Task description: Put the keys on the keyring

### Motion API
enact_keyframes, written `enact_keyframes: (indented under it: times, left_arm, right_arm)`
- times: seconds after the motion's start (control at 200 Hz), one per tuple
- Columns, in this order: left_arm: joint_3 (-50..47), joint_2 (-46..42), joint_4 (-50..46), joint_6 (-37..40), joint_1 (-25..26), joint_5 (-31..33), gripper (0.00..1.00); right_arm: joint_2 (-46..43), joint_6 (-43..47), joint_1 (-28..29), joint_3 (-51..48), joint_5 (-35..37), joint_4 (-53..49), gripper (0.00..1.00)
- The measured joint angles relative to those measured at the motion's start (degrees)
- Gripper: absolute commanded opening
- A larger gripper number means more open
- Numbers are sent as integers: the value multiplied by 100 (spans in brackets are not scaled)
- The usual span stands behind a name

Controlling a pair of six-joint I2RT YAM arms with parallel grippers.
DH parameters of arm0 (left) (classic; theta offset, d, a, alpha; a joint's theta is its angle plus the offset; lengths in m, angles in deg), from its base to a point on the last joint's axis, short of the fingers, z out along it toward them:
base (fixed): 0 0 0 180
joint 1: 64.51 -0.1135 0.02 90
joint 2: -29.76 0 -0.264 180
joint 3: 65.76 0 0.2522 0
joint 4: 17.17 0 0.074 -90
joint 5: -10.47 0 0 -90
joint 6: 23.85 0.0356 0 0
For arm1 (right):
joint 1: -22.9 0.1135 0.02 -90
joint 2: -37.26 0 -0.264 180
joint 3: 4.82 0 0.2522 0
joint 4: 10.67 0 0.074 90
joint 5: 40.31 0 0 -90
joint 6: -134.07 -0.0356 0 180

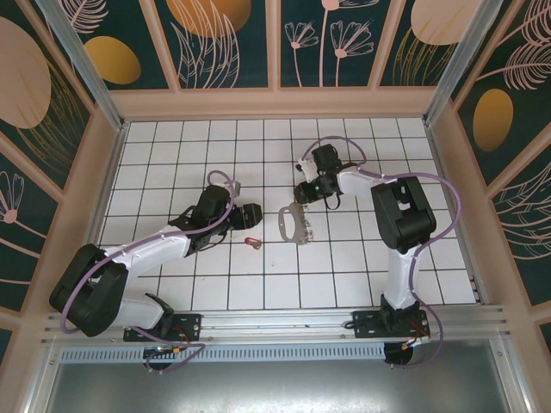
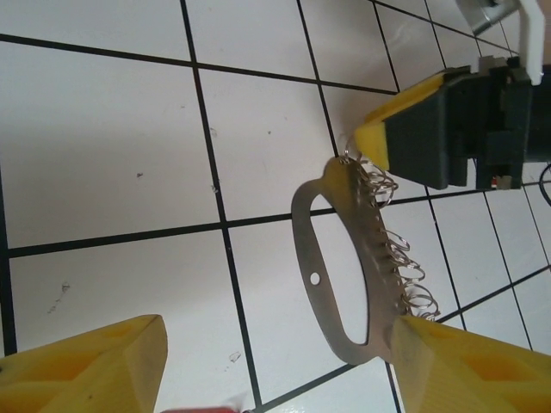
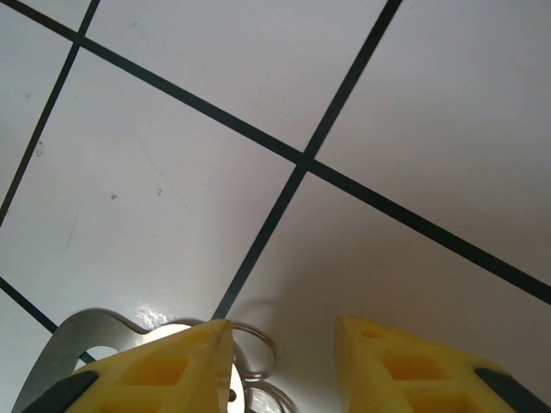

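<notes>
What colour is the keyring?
The keyring is silvery grey metal, clearest in the left wrist view.

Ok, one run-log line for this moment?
pale grey flat metal D-shaped keyring: no keys on it | left gripper: open, beside it | right gripper: open, at its far end | small red-headed key: loose on tiles

White arm links (image 1: 164,245), black joints (image 1: 86,297), purple cables (image 1: 454,206), yellow fingers (image 2: 86,366).

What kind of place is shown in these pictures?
Probably a small robot test booth: a left arm and right arm bolted to an aluminium rail, a white tiled floor with black grid lines, and floral wall panels around it.
</notes>
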Motion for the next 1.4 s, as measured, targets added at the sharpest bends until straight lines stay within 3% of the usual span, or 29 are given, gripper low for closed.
enact_keyframes:
  times: [0.841, 0.931, 1.106, 1.401]
  left_arm:
    - [-118, -343, -92, 146, -11, 7, 78]
    - [-120, -343, -92, 146, -11, 7, 78]
    - [-168, -413, -92, 144, -11, 26, 73]
    - [-173, -262, -61, 144, -15, 44, 70]
  right_arm:
    - [190, 146, 400, 262, -28, -197, 35]
    - [190, 149, 487, 262, -107, -203, 31]
    - [190, 205, 636, 262, -240, -225, 7]
    - [166, 155, 605, 138, -396, -42, 0]
